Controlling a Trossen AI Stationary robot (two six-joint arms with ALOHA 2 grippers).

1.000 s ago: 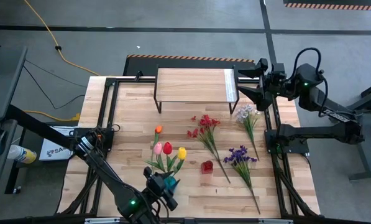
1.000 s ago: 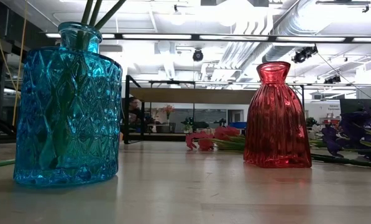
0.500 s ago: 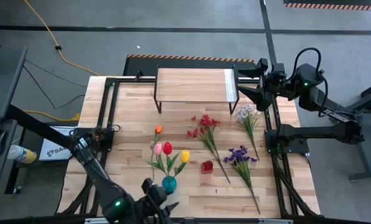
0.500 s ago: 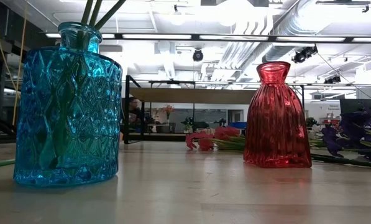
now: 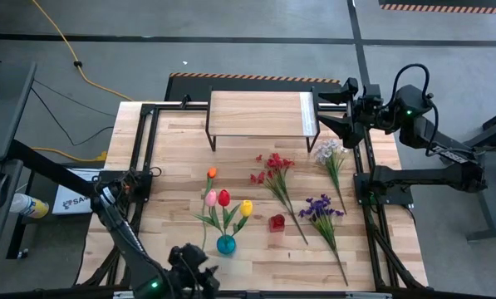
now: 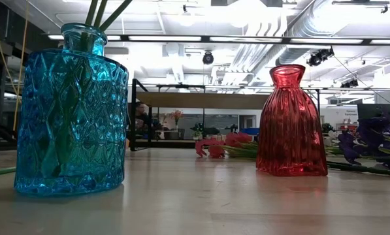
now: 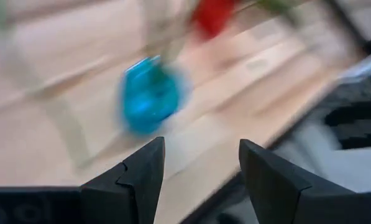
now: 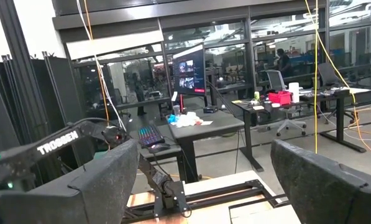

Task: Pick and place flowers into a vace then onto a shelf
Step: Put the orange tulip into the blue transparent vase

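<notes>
In the high view, the left gripper (image 5: 199, 276) sits at the lower left of the frame, near the desk's (image 5: 173, 166) bottom edge, its fingers apart and holding nothing. Just right of it stands the blue vase (image 5: 225, 244) with pink, red and yellow tulips (image 5: 223, 199) in it. A red vase (image 5: 277, 223) stands near the centre, among loose flowers (image 5: 274, 170) lying flat. The shelf (image 5: 260, 112) is at the upper middle. The right gripper (image 5: 326, 110) waits at the upper right, spread wide, empty.
</notes>
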